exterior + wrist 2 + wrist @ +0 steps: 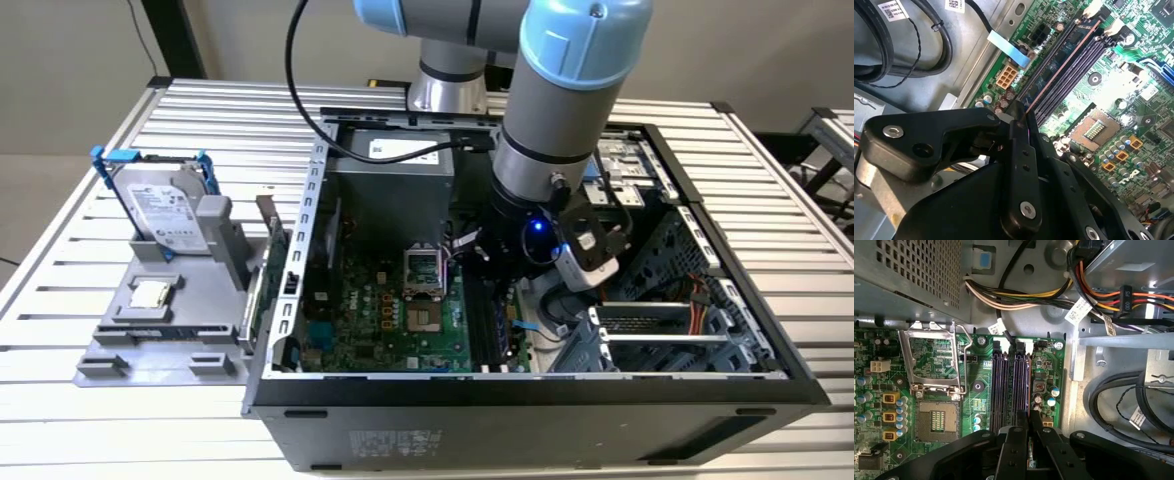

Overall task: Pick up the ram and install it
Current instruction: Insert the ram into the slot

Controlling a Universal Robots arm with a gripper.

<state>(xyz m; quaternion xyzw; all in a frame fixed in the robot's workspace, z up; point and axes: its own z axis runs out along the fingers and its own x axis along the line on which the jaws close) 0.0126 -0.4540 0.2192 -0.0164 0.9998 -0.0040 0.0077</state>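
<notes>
The ram is a thin dark stick seen edge-on, standing upright along the outermost memory slot of the green motherboard. In the first wrist view the ram runs from the slot's far latch back between my fingers. My gripper is shut on the ram's near end, with the black fingers pressed against both faces. In the exterior view my gripper is deep inside the open computer case, just beside the memory slots. The slots beside the ram are bare.
An open processor socket with its raised lid lies beside the slots. Bundled power cables and black cables run close by. A drive cage is at the exterior view's right. Outside the case, a hard drive and a processor chip rest on a grey fixture.
</notes>
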